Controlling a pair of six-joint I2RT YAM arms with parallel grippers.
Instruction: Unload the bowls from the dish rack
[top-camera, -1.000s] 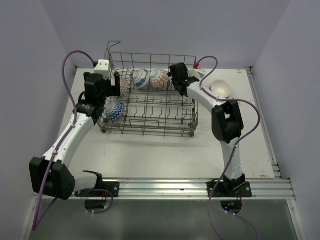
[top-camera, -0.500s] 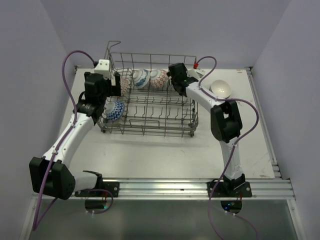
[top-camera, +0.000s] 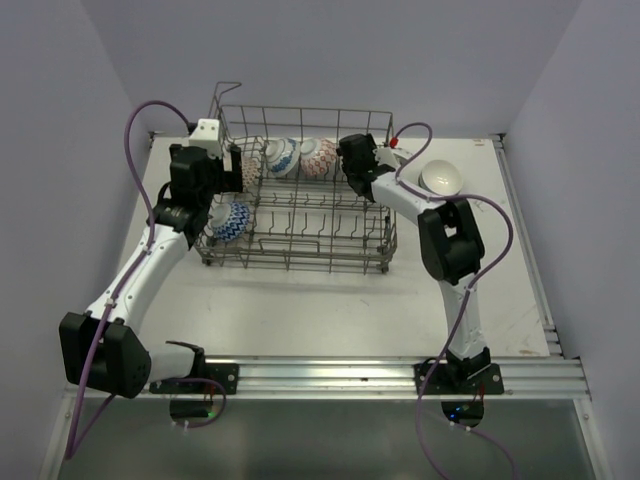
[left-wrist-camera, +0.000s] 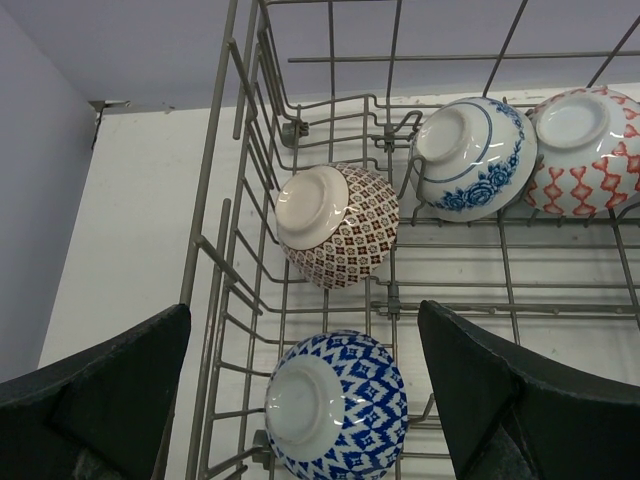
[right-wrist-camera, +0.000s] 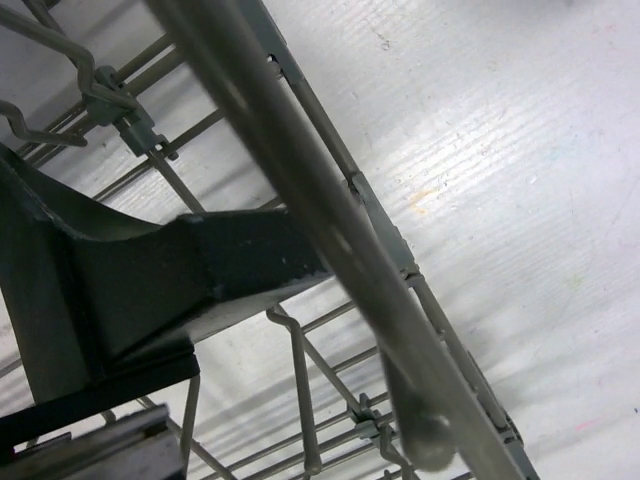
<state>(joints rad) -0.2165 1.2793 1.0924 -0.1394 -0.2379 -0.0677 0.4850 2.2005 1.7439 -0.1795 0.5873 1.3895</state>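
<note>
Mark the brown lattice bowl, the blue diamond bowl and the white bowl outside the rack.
brown lattice bowl (left-wrist-camera: 352, 238), left wrist view, patterned side.
blue diamond bowl (left-wrist-camera: 365, 392), left wrist view, patterned side.
white bowl (top-camera: 441, 177), top external view, its centre.

White arms (top-camera: 140, 275) with black joints, purple cables (top-camera: 128, 135).

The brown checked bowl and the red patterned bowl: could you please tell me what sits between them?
The blue-flowered bowl, as the left wrist view shows.
</note>
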